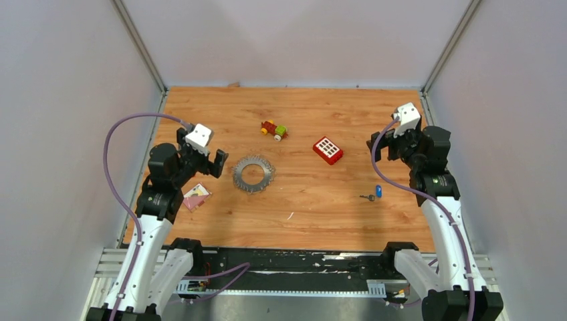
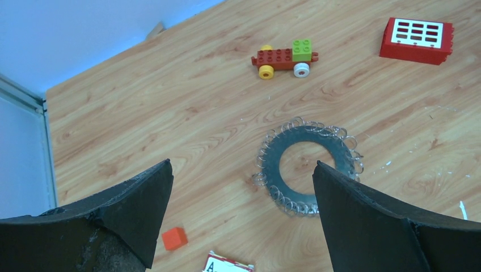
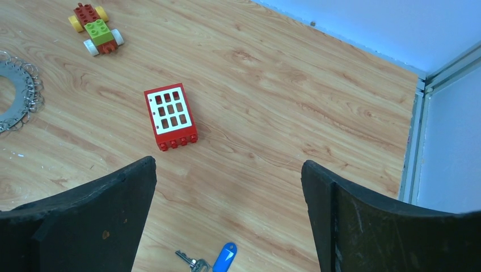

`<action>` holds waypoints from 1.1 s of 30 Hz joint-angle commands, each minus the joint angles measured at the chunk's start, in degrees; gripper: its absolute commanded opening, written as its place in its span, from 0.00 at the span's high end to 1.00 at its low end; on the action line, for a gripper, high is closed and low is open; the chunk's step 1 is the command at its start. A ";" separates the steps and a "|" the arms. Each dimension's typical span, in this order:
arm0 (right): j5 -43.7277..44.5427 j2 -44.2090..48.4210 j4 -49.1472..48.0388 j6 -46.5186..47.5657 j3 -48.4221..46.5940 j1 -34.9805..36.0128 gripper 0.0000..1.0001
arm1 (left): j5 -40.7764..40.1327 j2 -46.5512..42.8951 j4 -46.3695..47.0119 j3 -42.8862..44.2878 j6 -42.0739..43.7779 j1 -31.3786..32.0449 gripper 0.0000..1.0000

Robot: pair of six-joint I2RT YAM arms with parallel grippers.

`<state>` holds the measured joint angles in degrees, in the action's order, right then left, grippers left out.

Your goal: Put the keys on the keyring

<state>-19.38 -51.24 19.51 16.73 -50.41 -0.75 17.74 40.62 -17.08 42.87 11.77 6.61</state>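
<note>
Left wrist cam: left hand (image 2: pixel 242 164) wide open, black fingers (image 2: pixel 130 209) spread at the bottom of frame, off the worktop (image 2: pixel 170 113). keyring (image 2: pixel 300 136) lies flat ahead, nearer the right finger, which cuts off its lower right edge. Brick toy car (image 2: pixel 285 56) sits beyond it. Red block (image 2: pixel 417 39) with white grid at top right, well apart. Small orange-red cube (image 2: pixel 174 238) just beside the left finger. Card (image 2: pixel 227 264) marked "A" at the bottom edge.
</note>
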 commanded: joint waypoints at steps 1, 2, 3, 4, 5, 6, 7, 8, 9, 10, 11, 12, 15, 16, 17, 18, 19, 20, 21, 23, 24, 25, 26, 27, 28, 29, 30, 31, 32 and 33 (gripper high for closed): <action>-3.46 0.77 -0.26 1.29 -0.62 0.34 0.00 | 1.87 -0.01 -0.12 0.88 1.51 -0.21 0.00; -4.19 0.85 0.15 1.64 -0.83 0.32 0.00 | 2.05 0.18 -0.45 1.16 1.61 -0.20 0.00; -5.08 0.82 0.84 1.92 -1.28 0.34 0.00 | 2.12 0.31 -0.68 1.55 1.70 -0.26 0.00; -6.05 0.78 1.72 2.20 -1.84 0.37 0.00 | 2.08 0.45 -0.97 2.14 1.70 -0.16 0.00; -7.87 0.64 2.52 2.46 -2.37 0.33 0.00 | 2.04 0.83 -1.33 2.66 1.75 -0.20 0.00; -8.95 0.63 3.38 2.82 -2.98 0.38 0.00 | 2.04 1.19 -1.83 3.36 2.09 -0.19 0.00; -10.54 0.66 4.37 3.31 -3.47 0.38 0.00 | 2.04 1.82 -2.41 4.03 2.53 -0.18 0.00; -11.92 0.53 5.14 3.77 -3.93 0.40 0.00 | 2.10 2.37 -3.11 4.73 3.28 -0.19 0.00; -12.48 0.27 5.79 4.29 -4.31 0.46 0.00 | 2.35 3.20 -3.97 5.33 4.50 -0.21 0.00; -12.80 -0.32 6.44 4.96 -4.73 0.45 0.00 | 2.76 4.19 -5.11 5.91 5.93 -0.22 0.00; -13.00 -0.87 7.19 5.55 -5.27 1.24 0.00 | 3.49 5.32 -6.24 6.51 7.78 -0.26 0.01; -13.22 -1.50 8.26 5.95 -5.88 2.36 0.00 | 4.24 6.58 -7.48 6.97 9.33 -0.20 0.01; -15.54 -2.41 11.16 6.36 -6.58 2.54 0.00 | 5.47 11.27 -9.52 8.09 11.32 -0.14 0.03; -16.49 -1.99 11.12 6.42 -5.94 2.59 0.00 | 5.48 12.32 -9.44 8.41 10.51 -0.19 0.04; -17.22 -1.18 9.47 6.33 -4.37 2.60 0.00 | 5.63 13.89 -9.23 8.78 9.45 -0.15 0.06; -17.68 -0.09 8.79 7.06 -2.81 2.83 0.00 | 6.40 15.45 -9.08 9.25 8.74 -0.19 0.08; -17.57 0.77 9.45 9.29 -2.29 3.46 0.00 | 7.26 17.66 -8.97 9.75 7.92 -0.15 0.09; -16.56 1.79 9.53 9.70 -1.94 3.77 0.00 | 7.92 19.20 -8.72 10.25 7.15 -0.10 0.10; -15.47 2.80 8.63 9.08 -1.26 3.81 0.00 | 8.33 20.90 -8.26 10.77 6.32 -0.04 0.10; -15.75 4.06 7.27 8.64 -0.14 3.83 0.00 | 7.71 24.28 -7.16 11.84 4.73 0.76 0.11; -16.30 4.19 7.29 8.81 0.02 3.83 0.00 | 6.95 26.19 -6.91 12.50 3.64 1.74 0.11; -16.60 4.11 7.30 8.83 0.05 3.91 0.00 | 6.04 28.17 -6.81 13.44 2.93 2.53 0.12; -16.67 3.88 7.30 8.73 -0.01 4.04 0.00 | 5.33 30.28 -6.75 14.28 2.24 3.41 0.13; -16.56 3.48 7.30 8.65 -0.08 4.27 0.00 | 4.92 32.32 -6.72 15.41 1.91 4.26 0.14; -16.34 2.92 7.41 8.61 -0.12 4.58 0.00 | 4.16 34.60 -6.81 16.19 1.78 5.07 0.17; -16.10 2.52 7.53 8.65 -0.12 5.00 0.00 | 2.86 36.80 -6.90 17.33 1.77 5.96 0.20; -15.74 2.17 7.68 8.85 -0.06 5.48 0.00 | 1.78 39.27 -7.04 18.46 2.04 6.67 0.22; -15.07 1.87 7.78 9.03 -0.12 5.86 0.00 | 0.78 41.80 -7.35 19.84 2.48 7.19 0.24; -14.36 1.64 7.78 9.22 -0.05 6.45 0.00 | -0.26 44.08 -7.78 21.33 3.07 7.64 0.27; -13.77 1.47 7.74 9.38 0.11 6.79 0.00 | -1.23 47.66 -8.69 23.29 3.57 7.97 0.30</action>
<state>-34.26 -49.08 28.49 24.64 -50.52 4.56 20.51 80.82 -25.39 60.62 15.55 13.04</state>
